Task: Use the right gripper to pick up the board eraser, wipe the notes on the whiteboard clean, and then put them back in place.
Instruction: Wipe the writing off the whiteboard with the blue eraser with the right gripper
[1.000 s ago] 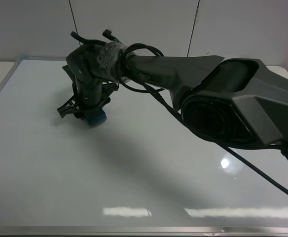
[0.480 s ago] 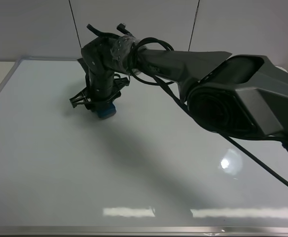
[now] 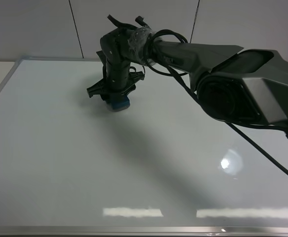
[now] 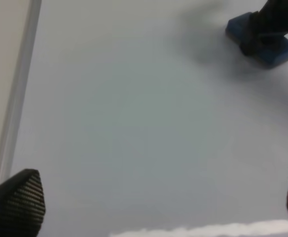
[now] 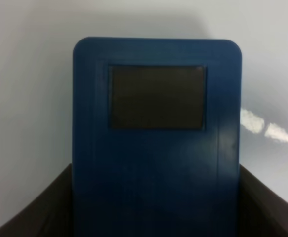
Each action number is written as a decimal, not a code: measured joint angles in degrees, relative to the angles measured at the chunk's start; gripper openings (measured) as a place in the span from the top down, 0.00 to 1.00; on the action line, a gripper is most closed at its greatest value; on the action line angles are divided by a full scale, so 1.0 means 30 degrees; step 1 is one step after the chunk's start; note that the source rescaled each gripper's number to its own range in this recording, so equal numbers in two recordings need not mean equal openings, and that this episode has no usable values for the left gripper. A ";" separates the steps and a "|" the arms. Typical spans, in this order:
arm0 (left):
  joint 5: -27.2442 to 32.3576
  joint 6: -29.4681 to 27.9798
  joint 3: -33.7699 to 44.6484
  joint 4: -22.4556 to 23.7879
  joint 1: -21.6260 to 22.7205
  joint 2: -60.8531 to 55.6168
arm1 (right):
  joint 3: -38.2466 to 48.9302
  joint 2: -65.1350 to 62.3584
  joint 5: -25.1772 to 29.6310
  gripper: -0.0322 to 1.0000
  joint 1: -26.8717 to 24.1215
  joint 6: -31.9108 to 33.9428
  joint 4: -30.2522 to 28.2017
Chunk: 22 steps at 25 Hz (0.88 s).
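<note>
My right gripper (image 3: pixel 117 100) is shut on the blue board eraser (image 3: pixel 119 103) and presses it flat on the whiteboard (image 3: pixel 134 163) at the far middle-left. The right wrist view shows the eraser (image 5: pixel 156 138) filling the frame, a dark rectangular patch on its back, held between the dark fingers (image 5: pixel 30 217). The left wrist view shows the eraser (image 4: pixel 260 42) far off on the board, with the right gripper over it. My left gripper's fingertips (image 4: pixel 16 200) stand wide apart, empty, above the board near its left edge. No notes show on the board.
The whiteboard's metal frame (image 3: pixel 1 84) runs along the left and front edges; it also shows in the left wrist view (image 4: pixel 16 98). The right arm (image 3: pixel 233 84) reaches across the board from the right. A pale wall (image 3: pixel 35 24) stands behind.
My right gripper has slid the eraser to the right and a little farther back across the board.
</note>
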 joint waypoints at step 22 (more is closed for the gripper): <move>0.0000 0.0000 0.0000 0.0000 0.0000 0.0000 | 0.0546 -0.1007 0.0519 0.96 0.2914 -0.0761 -0.0083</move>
